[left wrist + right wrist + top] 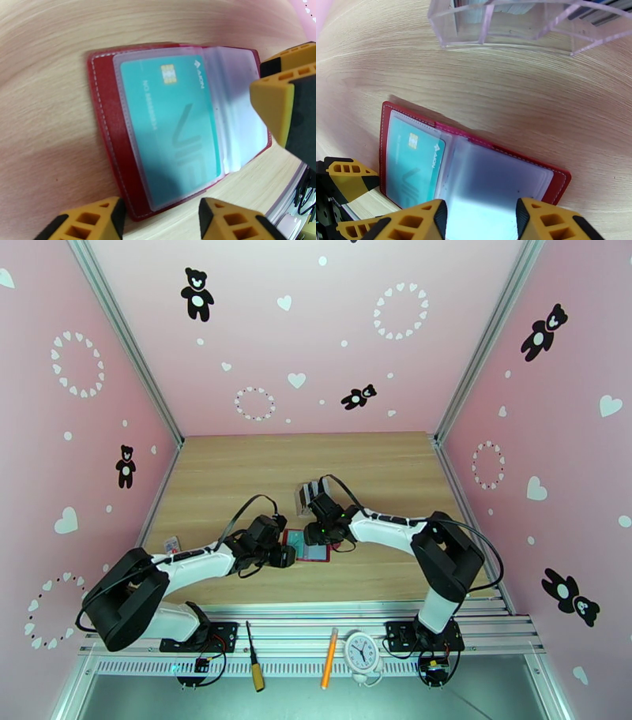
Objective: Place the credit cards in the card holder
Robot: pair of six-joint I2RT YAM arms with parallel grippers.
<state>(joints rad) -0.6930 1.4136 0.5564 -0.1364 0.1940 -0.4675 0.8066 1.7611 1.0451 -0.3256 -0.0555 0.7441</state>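
Note:
The card holder [308, 548] is a dark red wallet lying open on the table between both arms. A teal credit card [173, 122] sits inside its left clear pocket [412, 167]. More credit cards [588, 14] stand in a clear slotted rack [310, 496] just behind the wallet. My left gripper [162, 225] is open, its yellow fingers straddling the wallet's near edge [134, 213]. My right gripper [480, 223] is open over the wallet's right-hand clear pockets [497, 177], with nothing clamped. One right finger [276, 106] hangs over the wallet's right side.
The clear rack [505, 27] stands close behind the wallet. A small item [171, 544] lies at the table's left edge. A screwdriver [254, 666], an orange pen [329, 658] and a small clock [362, 652] rest on the front rail.

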